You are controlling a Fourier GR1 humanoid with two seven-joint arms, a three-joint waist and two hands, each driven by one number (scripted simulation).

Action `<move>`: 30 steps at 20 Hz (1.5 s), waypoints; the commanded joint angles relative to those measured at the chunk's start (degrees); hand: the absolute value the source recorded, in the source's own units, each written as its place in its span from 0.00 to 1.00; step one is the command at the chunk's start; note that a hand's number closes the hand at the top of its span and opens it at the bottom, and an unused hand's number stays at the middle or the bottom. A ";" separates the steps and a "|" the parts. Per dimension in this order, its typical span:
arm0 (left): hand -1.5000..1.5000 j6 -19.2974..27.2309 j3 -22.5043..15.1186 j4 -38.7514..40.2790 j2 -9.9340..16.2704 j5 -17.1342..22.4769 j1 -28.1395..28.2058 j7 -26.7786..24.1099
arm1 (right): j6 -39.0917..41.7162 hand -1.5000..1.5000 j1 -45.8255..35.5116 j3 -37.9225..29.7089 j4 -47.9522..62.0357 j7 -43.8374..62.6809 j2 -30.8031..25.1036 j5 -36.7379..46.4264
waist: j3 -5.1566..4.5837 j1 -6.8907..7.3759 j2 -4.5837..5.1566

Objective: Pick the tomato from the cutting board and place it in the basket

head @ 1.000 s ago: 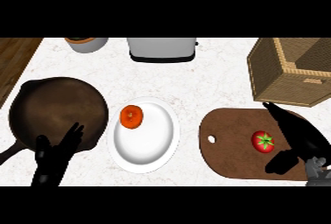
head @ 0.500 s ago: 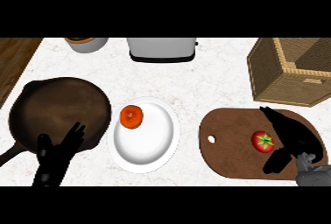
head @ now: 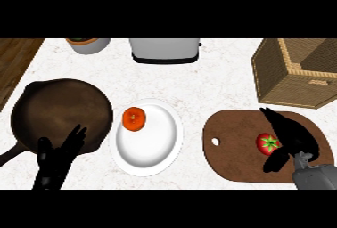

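Closing in on the tomato (head: 266, 143), our right hand (head: 295, 136) lies across the right side of the cutting board (head: 230, 147), fingers stretched toward the far edge and thumb angled down at the near side. The fruit sits just left of the palm, between fingers and thumb; we cannot tell whether anything touches it yet, and nothing is curled round it. We judge the main risk to be that the round tomato gets nudged and rolls left across the board if the fingers close off-centre. The basket (head: 293, 73) stands just beyond the board's far right, so a low carry could clip its rim. Our left hand (head: 56, 158) rests open over the skillet's (head: 59, 116) near edge.
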 commanded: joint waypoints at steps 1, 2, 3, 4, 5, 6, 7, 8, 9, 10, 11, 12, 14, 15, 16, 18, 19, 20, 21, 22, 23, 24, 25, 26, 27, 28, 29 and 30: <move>0.50 -1.27 0.25 0.52 0.07 0.82 -0.52 4.27 | -2.40 0.00 0.64 -0.73 4.09 -3.70 0.49 2.50 | -0.51 -0.02 0.43; 0.50 0.46 -0.46 0.86 -0.87 -1.38 1.50 1.52 | -3.96 1.00 -1.06 0.55 7.50 -4.53 2.48 3.98 | -0.51 0.17 0.46; 0.50 2.37 -1.79 1.32 -2.77 -3.05 0.66 0.67 | -2.32 1.00 0.33 1.78 3.57 -4.80 1.18 4.73 | -0.52 -0.03 0.42; 0.50 1.80 -0.37 4.77 -2.10 -2.57 -1.52 -0.73 | -4.82 1.00 1.87 2.03 3.75 -8.04 -0.19 6.07 | -0.53 -0.20 0.45; 0.50 -1.12 1.19 2.16 0.56 -0.34 0.92 0.85 | -3.06 1.00 1.11 2.29 1.97 -6.82 -0.96 6.50 | -0.53 -0.07 0.40; 0.50 -1.15 0.78 -1.27 0.52 0.15 1.64 3.05 | -7.53 1.00 2.90 3.40 4.89 -10.72 -1.43 9.01 | -0.50 0.06 0.41; 0.50 0.09 0.38 1.51 -1.07 -0.48 -0.20 3.08 | -4.37 1.00 -0.89 1.45 5.28 -9.42 -2.41 8.19 | -0.52 0.01 0.45; 0.50 0.33 0.04 0.98 -1.38 -1.32 1.58 1.41 | -3.88 1.00 1.50 4.02 0.60 -5.85 0.16 9.72 | -0.54 -0.10 0.37; 0.50 -0.56 -0.43 -0.41 -1.44 -1.05 3.54 1.04 | -3.48 1.00 1.68 2.34 1.32 -8.65 -2.01 9.10 | -0.53 -0.04 0.37; 0.50 -0.27 1.00 1.71 -0.27 -1.41 0.19 2.13 | -3.11 1.00 1.68 1.85 1.23 -8.18 -1.94 9.70 | -0.53 -0.16 0.40; 0.50 1.96 -1.10 -0.82 -2.39 -3.12 0.79 3.53 | -5.36 1.00 -1.88 0.92 8.00 -11.74 -1.33 10.33 | -0.51 0.13 0.45; 0.50 -1.92 2.06 -2.48 0.88 0.62 1.13 5.07 | -4.20 1.00 1.14 3.60 2.93 -8.37 0.67 11.74 | -0.52 0.00 0.39; 0.50 -0.72 1.35 0.37 -0.35 -0.35 -0.49 4.43 | -4.01 1.00 -3.01 8.88 3.70 -1.83 7.38 15.16 | -0.53 0.31 0.46; 0.50 -2.20 1.19 1.77 0.18 -0.05 -1.60 3.61 | -5.79 1.00 -4.51 10.70 5.73 -0.14 11.18 16.57 | -0.53 0.45 0.54; 0.50 -0.47 1.41 3.17 -0.75 -0.87 -2.55 3.14 | -5.51 1.00 -5.12 12.71 4.59 1.28 13.00 17.96 | -0.55 0.33 0.53; 0.50 0.31 0.37 2.36 -1.78 -1.73 -2.44 2.53 | -4.78 1.00 -7.19 17.46 5.95 6.50 19.60 20.86 | -0.56 0.67 0.58; 0.50 -0.17 -0.64 -1.45 -1.89 -1.69 1.54 3.12 | -4.63 1.00 -11.28 16.30 9.72 8.37 22.45 20.98 | -0.51 1.56 0.57; 0.50 0.72 -0.40 2.86 -2.58 -2.65 -1.54 1.93 | -5.04 1.00 -11.94 16.43 10.95 8.64 23.12 22.06 | -0.54 0.59 0.58; 0.50 -2.53 0.84 -0.77 -0.29 -0.19 1.97 3.42 | -6.86 1.00 -12.90 14.40 13.26 4.88 21.00 22.15 | -0.52 0.59 0.49; 0.50 -0.18 0.13 1.39 -1.78 -1.90 -1.91 3.45 | -10.10 1.00 -10.73 19.09 10.73 9.23 23.37 22.95 | -0.52 0.33 0.49; 0.50 -0.07 0.78 5.37 -2.32 -2.34 -1.07 -0.31 | -11.20 1.00 -11.35 16.54 12.32 7.08 23.24 24.76 | -0.54 0.14 0.51; 0.50 -1.14 1.56 -0.28 -0.86 -0.48 0.35 3.61 | -10.54 1.00 -10.84 19.91 7.80 10.92 23.50 24.72 | -0.52 0.26 0.38; 0.50 0.48 0.51 1.43 -1.93 -2.09 -1.77 4.72 | -13.21 1.00 -13.77 17.93 9.65 10.08 23.55 24.51 | -0.52 0.24 0.47; 0.50 -0.91 0.60 1.28 -1.56 -1.83 2.03 0.91 | -14.64 1.00 -11.32 15.66 5.57 9.08 23.59 24.29 | -0.53 0.01 0.36; 0.50 -1.60 1.23 0.47 -0.57 -0.94 0.69 2.66 | -17.12 1.00 -9.32 15.69 1.58 9.64 23.63 19.82 | -0.50 -0.22 0.29; 0.50 -2.37 2.41 0.86 0.05 0.50 0.31 3.40 | -18.83 1.00 -11.44 12.11 1.03 9.37 23.66 16.95 | -0.48 -0.11 0.38; 0.50 -1.00 1.45 -0.42 -0.86 -0.65 1.16 3.38 | -25.16 1.00 -10.51 10.07 -3.94 7.54 23.68 10.36 | -0.18 -0.19 0.22; 0.50 -1.03 1.68 1.62 -0.78 -0.94 0.92 2.49 | -27.99 1.00 -12.39 9.46 -6.09 8.37 23.69 7.52 | -0.24 -0.02 0.45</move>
